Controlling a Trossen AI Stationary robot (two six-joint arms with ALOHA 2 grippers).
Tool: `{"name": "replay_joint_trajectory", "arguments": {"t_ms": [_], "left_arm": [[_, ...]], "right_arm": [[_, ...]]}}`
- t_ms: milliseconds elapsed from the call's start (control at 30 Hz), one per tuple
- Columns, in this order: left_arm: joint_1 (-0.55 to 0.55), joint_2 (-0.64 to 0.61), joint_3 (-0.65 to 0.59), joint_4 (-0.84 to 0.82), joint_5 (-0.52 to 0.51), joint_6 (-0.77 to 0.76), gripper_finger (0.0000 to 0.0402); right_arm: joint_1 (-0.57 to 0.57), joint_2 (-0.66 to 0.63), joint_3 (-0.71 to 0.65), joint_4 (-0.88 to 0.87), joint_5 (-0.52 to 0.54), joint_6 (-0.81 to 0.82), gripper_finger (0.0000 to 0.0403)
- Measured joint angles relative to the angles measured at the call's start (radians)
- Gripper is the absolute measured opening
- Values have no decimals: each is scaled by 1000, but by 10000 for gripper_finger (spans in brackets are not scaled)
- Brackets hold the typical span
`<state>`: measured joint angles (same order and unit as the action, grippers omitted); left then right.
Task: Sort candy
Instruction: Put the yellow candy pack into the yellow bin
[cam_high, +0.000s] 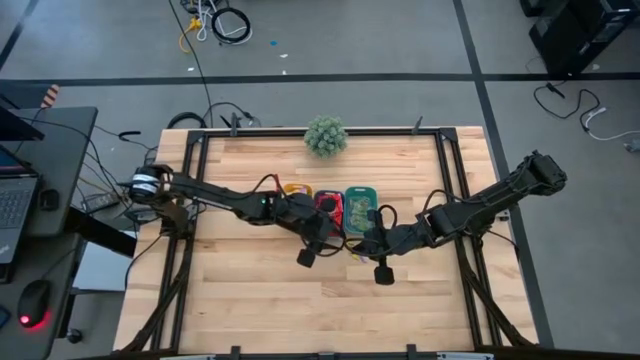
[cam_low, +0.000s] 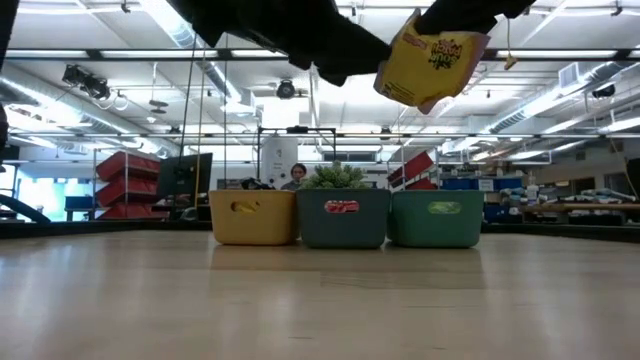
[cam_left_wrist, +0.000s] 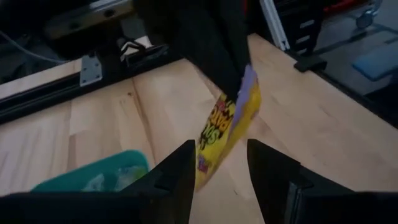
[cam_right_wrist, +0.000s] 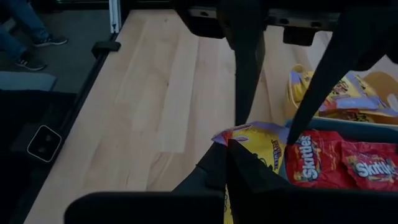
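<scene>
The right gripper (cam_high: 352, 246) is closed on a yellow candy packet (cam_low: 428, 62), holding it in the air at the frame centre. The left gripper (cam_left_wrist: 219, 171) waits with fingers open around it, probably to receive it for the yellow tray (cam_low: 252, 217).

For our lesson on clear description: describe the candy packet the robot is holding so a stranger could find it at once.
Start at the three bins in a row at mid-table, yellow, dark teal and green. Just in front of them the right gripper holds a packet in the air. That yellow packet has dark print and is the only candy off the table.
</scene>
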<state>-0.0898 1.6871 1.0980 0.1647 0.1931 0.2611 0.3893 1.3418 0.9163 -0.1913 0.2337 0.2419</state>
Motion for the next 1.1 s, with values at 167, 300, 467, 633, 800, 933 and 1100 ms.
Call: {"name": "replay_joint_trajectory", "arguments": {"t_ms": [167, 300, 467, 633, 800, 933, 1100], "left_arm": [[-1, 18, 13, -3, 4, 50, 146], [-3, 18, 15, -17, 18, 72, 105], [-4, 18, 15, -22, 19, 105, 11], [-2, 13, 15, -72, -15, 113, 3], [-3, -18, 14, -243, -214, 130, 2], [-4, -83, 10, -364, -369, 95, 1], [-6, -155, 9, -553, -595, -6, 1]], "right_arm": [[0, 0, 0, 9, 0, -18, 1], [0, 0, 0, 12, 0, -31, 1], [0, 0, 0, 16, 0, -36, 1], [-1, 0, 0, 14, 37, -17, 8], [-3, -8, 0, -20, 121, -4, 47], [-19, -32, 0, -68, 193, 17, 91], [-39, -42, 0, -101, 202, 19, 135]]}}
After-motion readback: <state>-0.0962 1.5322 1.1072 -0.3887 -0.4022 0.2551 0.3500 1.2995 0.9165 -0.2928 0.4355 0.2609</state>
